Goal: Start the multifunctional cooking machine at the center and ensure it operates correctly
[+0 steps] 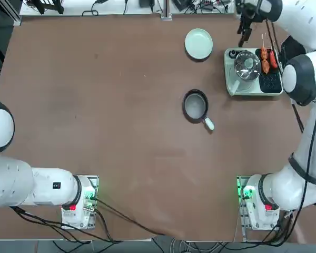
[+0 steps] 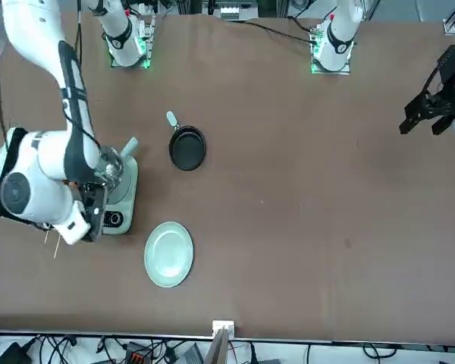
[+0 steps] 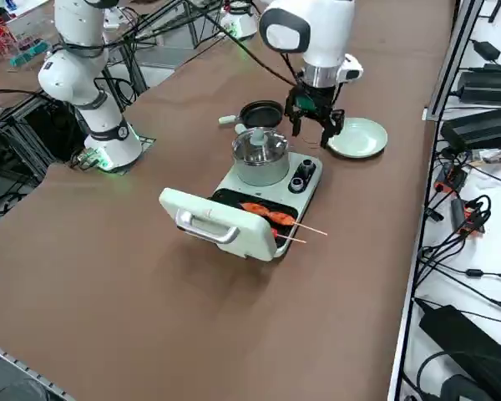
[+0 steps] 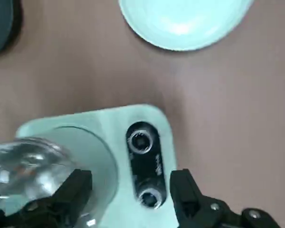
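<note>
w/ fingers spread wide, r. gripper [image 4: 130, 183] hovers over cooking machine's [image 4: 145, 209] two-knob panel [image 4: 147, 166], pointing down.

Pot [image 1: 247, 65] on the cooker [image 1: 245, 93] — plate [image 1: 198, 43] and pan [image 1: 195, 106] to its left — right end effector [image 4: 131, 175] near

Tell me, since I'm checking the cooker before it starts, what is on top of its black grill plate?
Skewered food lies on the grill plate, the sticks poking past its edge. Whatever is directly beneath the food is covered.
</note>
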